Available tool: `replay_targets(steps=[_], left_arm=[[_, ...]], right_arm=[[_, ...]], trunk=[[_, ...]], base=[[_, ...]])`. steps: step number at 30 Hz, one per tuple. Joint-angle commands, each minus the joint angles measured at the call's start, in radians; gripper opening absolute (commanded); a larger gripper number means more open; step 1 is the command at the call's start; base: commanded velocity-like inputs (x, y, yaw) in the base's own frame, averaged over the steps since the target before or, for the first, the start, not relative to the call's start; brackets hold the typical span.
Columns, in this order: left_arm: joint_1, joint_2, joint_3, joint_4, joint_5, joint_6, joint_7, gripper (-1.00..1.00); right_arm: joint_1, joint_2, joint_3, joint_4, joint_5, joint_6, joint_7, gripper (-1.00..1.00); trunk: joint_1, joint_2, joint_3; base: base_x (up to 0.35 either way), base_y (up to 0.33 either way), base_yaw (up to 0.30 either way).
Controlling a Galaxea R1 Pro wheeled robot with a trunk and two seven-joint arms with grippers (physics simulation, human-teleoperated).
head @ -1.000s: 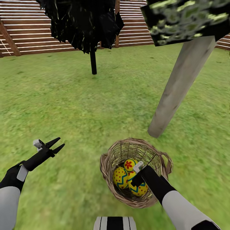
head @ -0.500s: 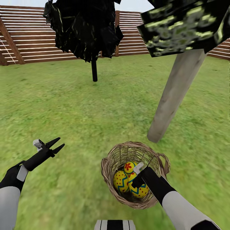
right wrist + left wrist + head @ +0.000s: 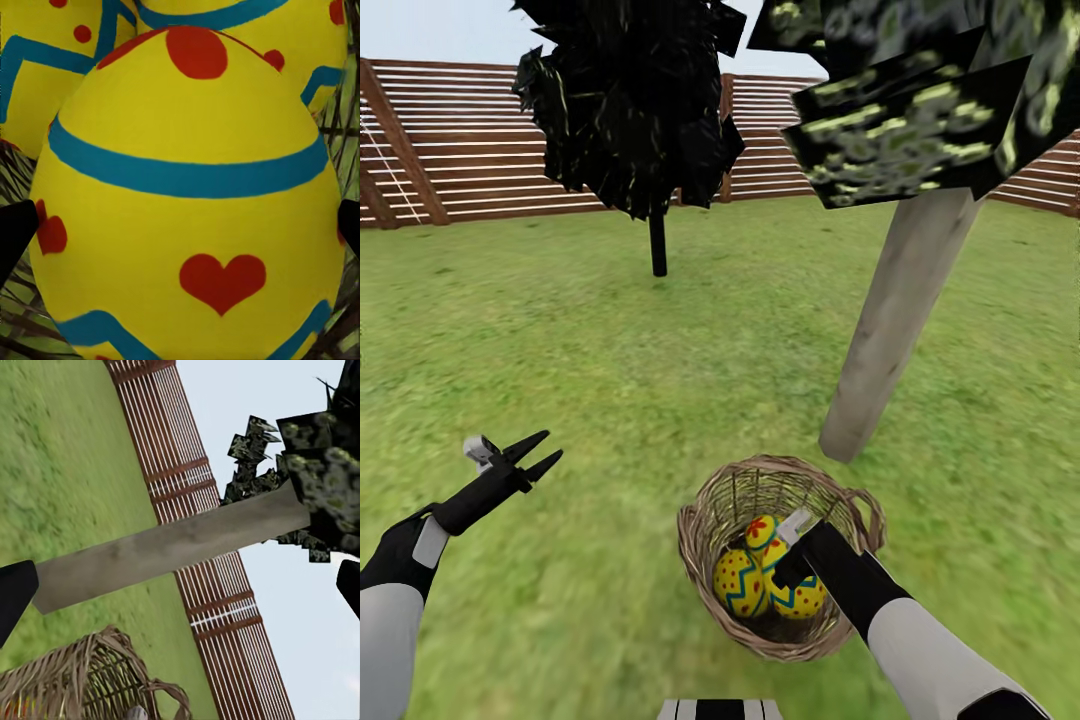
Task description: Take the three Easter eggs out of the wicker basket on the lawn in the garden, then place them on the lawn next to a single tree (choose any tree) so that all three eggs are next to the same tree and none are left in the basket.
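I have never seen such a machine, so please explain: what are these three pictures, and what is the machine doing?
It is a simulated robot with two arms, each ending in a pincer. The head picture looks down from its head onto a lawn. A wicker basket holds three Easter eggs beside a pale tree trunk. The right pincer reaches into the basket. Its wrist camera shows the heart egg close between its open fingertips, not yet gripped. The left pincer hangs open over the grass, holding nothing; its wrist camera sees the trunk, basket and fence.
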Motion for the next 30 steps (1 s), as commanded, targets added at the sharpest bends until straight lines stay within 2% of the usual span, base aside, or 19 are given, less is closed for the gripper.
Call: replay_targets(steps=[1, 6, 7, 9, 17, 18, 20, 21, 22, 24, 26, 27, 29, 30], left_arm=[[-0.001, 0.000, 0.001, 0.000, 0.000, 0.010, -0.003, 1.00], [-0.001, 0.000, 0.001, 0.000, 0.000, 0.011, -0.003, 1.00], [-0.001, 0.000, 0.001, 0.000, 0.000, 0.012, -0.003, 1.00], [-0.001, 0.000, 0.001, 0.000, 0.000, 0.012, -0.002, 1.00], [-0.001, 0.000, -0.005, -0.002, -0.003, 0.014, -0.003, 1.00], [-0.001, 0.000, -0.006, -0.002, -0.003, 0.014, -0.003, 1.00], [-0.001, 0.000, -0.006, -0.003, -0.004, 0.014, -0.002, 1.00], [-0.001, 0.000, -0.006, -0.003, -0.004, 0.014, -0.002, 1.00], [-0.001, 0.000, -0.006, -0.003, -0.004, 0.014, -0.002, 1.00], [-0.001, 0.000, -0.006, -0.003, -0.004, 0.013, -0.002, 1.00], [-0.001, 0.000, -0.006, -0.003, -0.004, 0.013, -0.002, 1.00], [-0.001, -0.001, -0.007, -0.003, -0.004, 0.013, -0.002, 1.00], [-0.001, -0.001, -0.007, -0.003, -0.004, 0.014, -0.002, 1.00], [-0.001, -0.001, -0.007, -0.002, -0.004, 0.015, -0.001, 1.00]], right_arm=[[0.000, 0.000, 0.001, -0.002, 0.010, 0.003, 0.007, -1.00], [0.000, 0.000, 0.001, -0.003, 0.010, 0.003, 0.008, -1.00], [0.000, 0.000, 0.001, -0.005, 0.011, 0.004, 0.027, -1.00], [0.000, -0.002, 0.001, -0.026, 0.012, 0.009, 0.060, -1.00], [0.000, -0.008, -0.005, -0.090, 0.009, 0.020, 0.071, -1.00], [0.000, -0.008, -0.005, -0.111, 0.009, 0.041, 0.091, -1.00], [0.000, -0.014, -0.006, -0.246, 0.010, 0.143, 0.238, -1.00], [0.000, -0.022, -0.005, -0.316, 0.012, 0.179, 0.310, -1.00], [0.000, -0.032, -0.005, -0.360, 0.013, 0.202, 0.343, -1.00], [0.001, -0.071, -0.005, -0.442, 0.010, 0.260, 0.374, -1.00], [0.002, -0.097, -0.005, -0.497, 0.008, 0.280, 0.388, -1.00], [0.003, -0.110, -0.005, -0.517, 0.009, 0.283, 0.418, -1.00], [0.004, -0.167, -0.016, -0.562, 0.009, 0.285, 0.553, -1.00], [0.005, -0.210, -0.050, -0.592, 0.009, 0.285, 0.645, -1.00]], trunk=[[-0.001, 0.000, 0.003], [-0.003, 0.001, 0.023], [-0.003, 0.001, 0.026], [-0.004, 0.002, 0.034], [-0.008, 0.004, 0.065], [-0.008, 0.004, 0.069], [-0.009, 0.004, 0.077], [-0.010, 0.005, 0.081], [-0.010, 0.005, 0.084], [-0.018, 0.019, 0.091], [-0.026, 0.033, 0.097], [-0.029, 0.040, 0.100], [-0.037, 0.054, 0.106], [-0.041, 0.061, 0.109]], base=[[0.000, 0.000, 0.000], [0.000, 0.000, 0.000], [0.000, 0.000, 0.000], [0.000, 0.000, 0.000], [0.000, 0.000, 0.000], [0.000, 0.000, 0.000], [0.000, 0.000, 0.000], [0.000, 0.000, 0.000], [0.000, 0.000, 0.000], [0.000, 0.000, 0.000], [0.000, 0.000, 0.000], [0.000, 0.000, 0.000], [0.000, 0.000, 0.000], [0.000, 0.000, 0.000]])
